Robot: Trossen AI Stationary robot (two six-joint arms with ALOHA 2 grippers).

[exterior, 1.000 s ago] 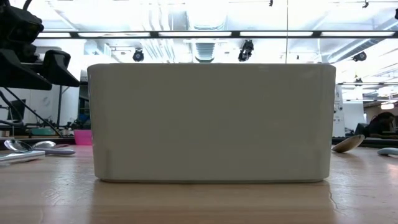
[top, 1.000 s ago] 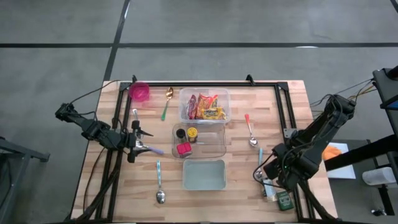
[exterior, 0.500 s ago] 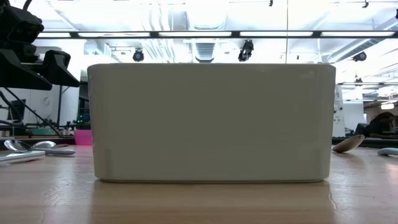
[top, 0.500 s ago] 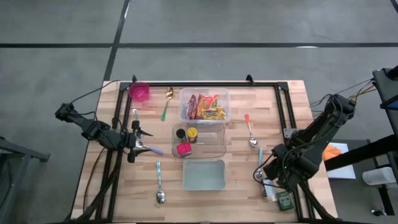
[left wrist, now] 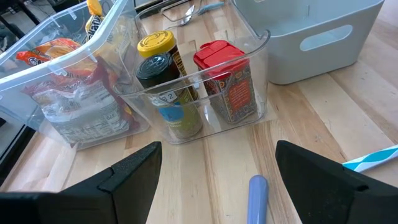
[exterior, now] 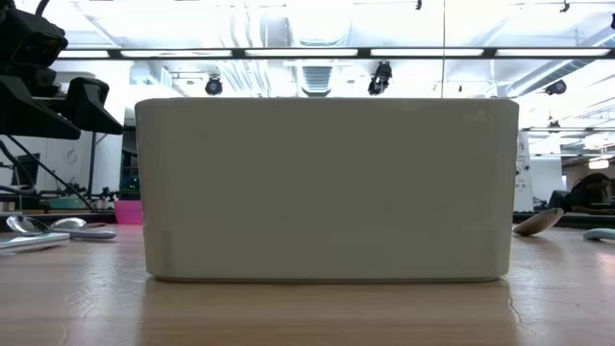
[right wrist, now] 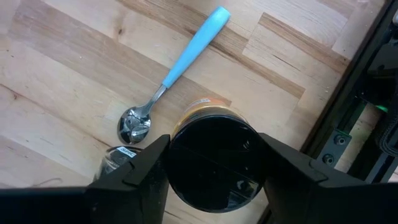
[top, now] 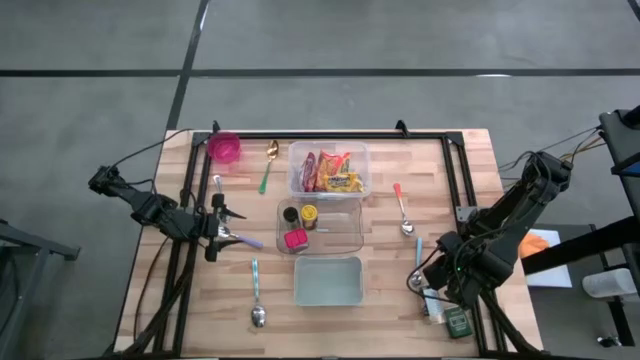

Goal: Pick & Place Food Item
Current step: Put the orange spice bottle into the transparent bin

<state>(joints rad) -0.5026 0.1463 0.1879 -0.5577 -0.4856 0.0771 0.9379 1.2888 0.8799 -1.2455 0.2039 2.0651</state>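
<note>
Right gripper [right wrist: 211, 163] low at table's right front edge, fingers clamped on round black-lidded jar [right wrist: 212, 158]; blue-handled spoon [right wrist: 175, 73] just beside on bare wood planks. Left gripper [left wrist: 214, 177] spread wide, empty, facing clear plastic bin [left wrist: 205, 102] with three upright spice jars. Snack packets in neighbouring clear tub [top: 328, 170]. Grey bin [top: 327, 281] near front.

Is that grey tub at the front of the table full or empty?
Empty: from above, the grey tub shows only its bare pale floor, with nothing lying inside.
</note>
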